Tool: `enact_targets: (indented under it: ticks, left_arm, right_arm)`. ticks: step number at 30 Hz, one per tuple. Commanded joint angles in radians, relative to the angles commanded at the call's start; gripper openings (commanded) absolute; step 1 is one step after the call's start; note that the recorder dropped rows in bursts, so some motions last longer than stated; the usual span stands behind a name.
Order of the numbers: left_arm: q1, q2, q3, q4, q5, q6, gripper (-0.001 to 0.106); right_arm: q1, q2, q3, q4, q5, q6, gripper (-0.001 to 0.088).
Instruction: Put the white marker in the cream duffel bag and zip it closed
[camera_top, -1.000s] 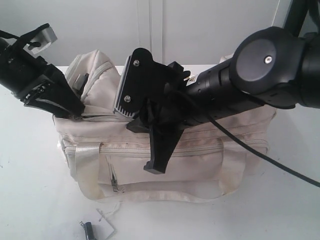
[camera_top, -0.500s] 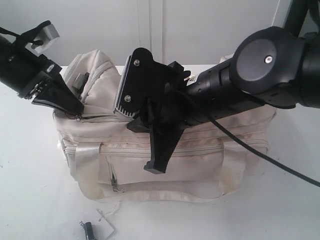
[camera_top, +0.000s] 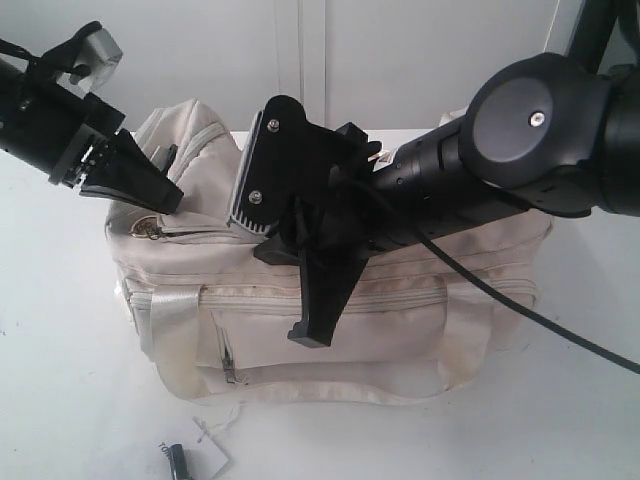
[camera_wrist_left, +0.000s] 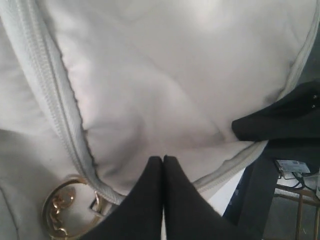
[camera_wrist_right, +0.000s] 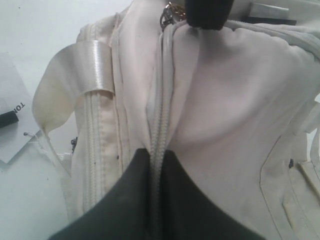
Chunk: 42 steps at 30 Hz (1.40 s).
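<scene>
Cream bag (camera_top: 400, 300) on white table (camera_top: 60, 400), left gripper (camera_wrist_left: 162, 165) closed and empty near gold zip pull (camera_wrist_left: 62, 207), right gripper (camera_wrist_right: 157, 152) pinching bag's zip seam (camera_wrist_right: 159, 112)

Wide open on the white table (camera_top: 60, 400) left of the cream duffel bag (camera_top: 420, 300) and at front right; only cluttered near the front edge by a paper tag (camera_top: 208, 452) with a small dark thing (camera_top: 177, 462) beside it; blocked over the bag's middle and right end by the right arm (camera_top: 520, 140) slanting across the top, cable (camera_top: 500, 297) trailing down past the front; no passing at the front face, thanks to the right gripper (camera_top: 312, 335) hanging there, pinched onto the zip seam; tight at the left end, with the left gripper (camera_top: 168, 198) closed just above the gold zip pull (camera_top: 150, 230); a narrow slot over the raised flap (camera_top: 195, 140) between the two grippers.
</scene>
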Motion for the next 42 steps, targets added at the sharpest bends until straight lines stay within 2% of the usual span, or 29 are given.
enact_targets:
  ticks: [5,9,16,21,23,30,32,35,38,42]
  left_arm:
    - [0.0,-0.005,0.0,0.0,0.002,0.01,0.0]
    - [0.0,-0.043,0.0,0.074,-0.049,-0.016,0.0]
    - [0.064,-0.092,0.0,0.149,-0.061,-0.1,0.0]
    - [0.069,-0.079,0.0,0.15,-0.074,-0.1,0.0]
    - [0.067,-0.074,0.0,0.149,-0.082,-0.029,0.0]
    - [0.067,-0.068,0.0,0.115,-0.07,0.42,0.001]
    - [0.067,-0.068,0.0,0.111,-0.067,0.512,0.009]
    - [0.067,-0.068,0.0,0.114,-0.067,0.619,0.026]
    - [0.067,-0.068,0.0,0.118,-0.067,0.648,0.04]
    - [0.067,-0.066,0.0,0.118,-0.062,0.673,0.045]
  right_arm:
    - [0.0,0.0,0.0,0.0,0.0,0.0,0.0]
    - [0.0,0.0,0.0,0.0,0.0,0.0,0.0]
    - [0.0,0.0,0.0,0.0,0.0,0.0,0.0]
    - [0.0,0.0,0.0,0.0,0.0,0.0,0.0]
    - [0.0,0.0,0.0,0.0,0.0,0.0,0.0]
    - [0.0,0.0,0.0,0.0,0.0,0.0,0.0]
    - [0.0,0.0,0.0,0.0,0.0,0.0,0.0]
    - [0.0,0.0,0.0,0.0,0.0,0.0,0.0]
    - [0.0,0.0,0.0,0.0,0.0,0.0,0.0]
    - [0.0,0.0,0.0,0.0,0.0,0.0,0.0]
